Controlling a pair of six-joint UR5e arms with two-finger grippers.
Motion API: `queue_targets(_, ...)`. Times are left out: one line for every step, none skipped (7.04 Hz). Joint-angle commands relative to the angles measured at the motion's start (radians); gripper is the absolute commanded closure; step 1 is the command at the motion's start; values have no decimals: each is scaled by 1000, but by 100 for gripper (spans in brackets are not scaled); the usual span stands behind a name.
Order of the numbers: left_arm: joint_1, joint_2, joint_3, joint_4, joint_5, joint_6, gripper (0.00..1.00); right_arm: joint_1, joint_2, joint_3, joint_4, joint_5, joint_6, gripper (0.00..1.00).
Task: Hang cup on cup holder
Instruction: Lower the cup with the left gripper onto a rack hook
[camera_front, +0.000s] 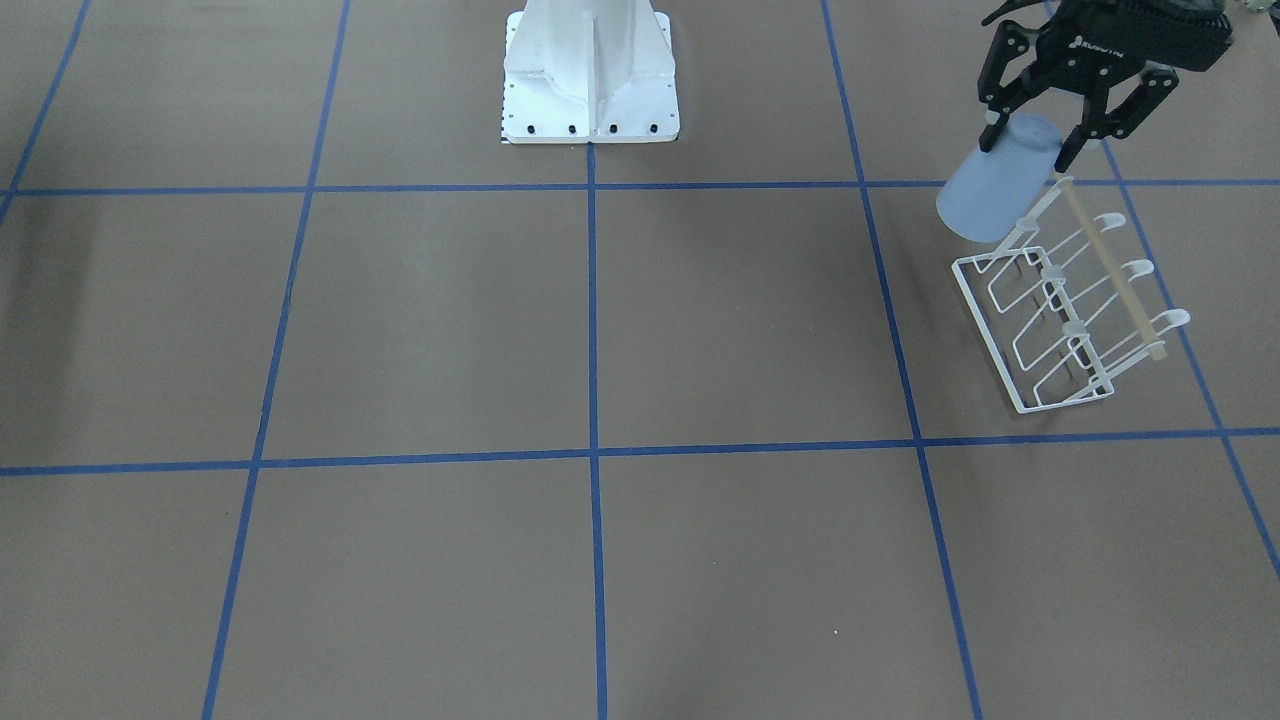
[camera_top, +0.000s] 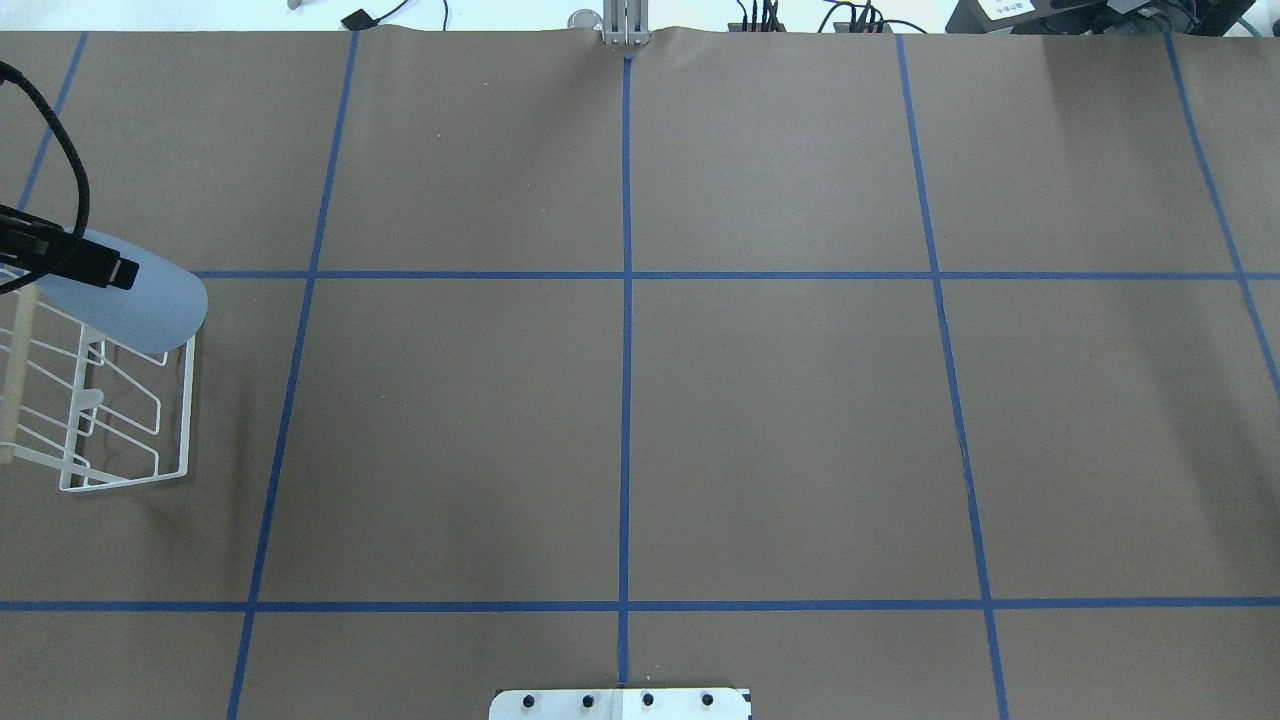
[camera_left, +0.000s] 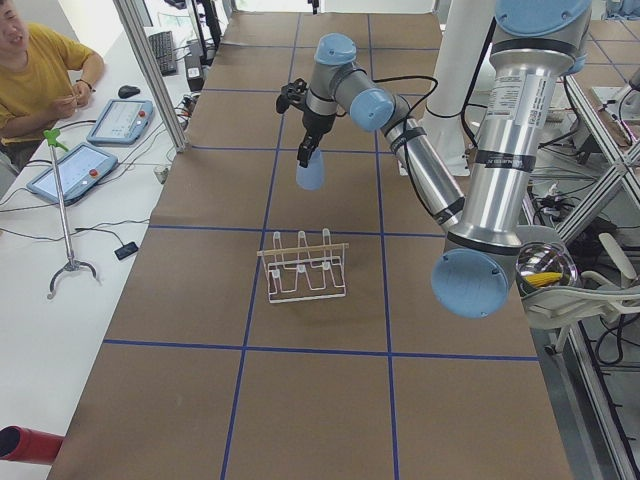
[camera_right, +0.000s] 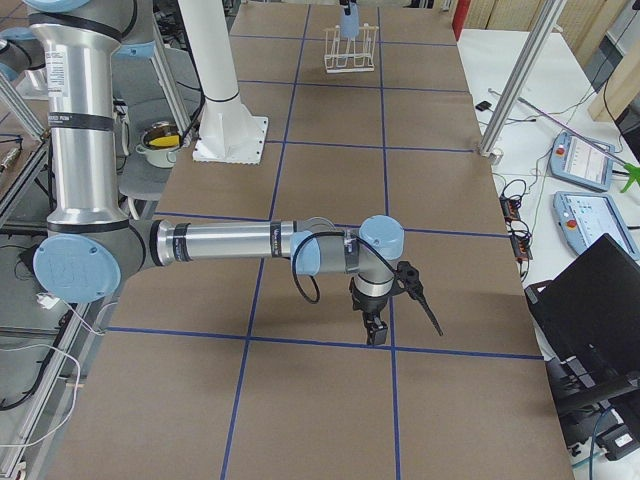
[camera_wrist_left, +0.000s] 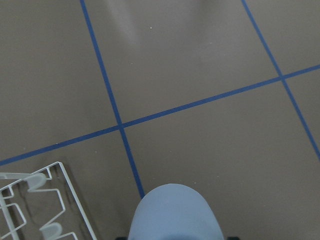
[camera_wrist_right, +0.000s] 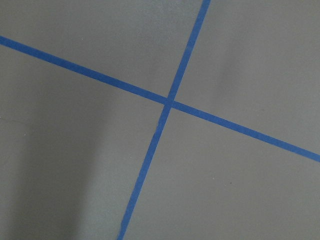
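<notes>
Holding cup (camera_front: 990, 185) aloft in left gripper (camera_front: 1030, 140), fingers (camera_front: 1072, 148) pinched against its narrow end. Tilted, mouth down and sideways, hanging over middle of rack, not yet on any prong (camera_front: 1052, 272). Hard to say how far above. Right gripper open and empty, visible only from the side, low over table (camera_front: 450, 320), well apart from rack. Risks, as judged: lowering off line and catching the rim on a cap instead of sleeving a prong; shoving the light wire rack sideways; losing the smooth, tapered cup through a slipping pinch.
</notes>
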Motion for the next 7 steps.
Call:
queue_targets(-36, -8, 59, -13, 12, 21, 100, 0, 1, -4, 2, 2, 1, 0)
queue_targets(-70, -10, 113, -55, 12, 53, 100, 0, 1, -7, 2, 1, 1, 0)
queue_targets(-103, -21, 166, -74, 10, 89, 100, 0, 1, -7, 2, 1, 4, 0)
queue_targets(-110, -27, 196, -76, 7, 92, 100, -1, 1, -9, 2, -1, 6, 0)
queue_targets(-110, -27, 228, -103, 2, 92, 100, -1, -1, -9, 2, -1, 6, 0)
queue_targets(-110, -25, 266, -147, -2, 93, 100, -1, -1, -9, 2, -1, 7, 0)
queue_targets(-114, -21, 297, -174, -2, 127, 100, -1, -1, -9, 4, -1, 9, 0)
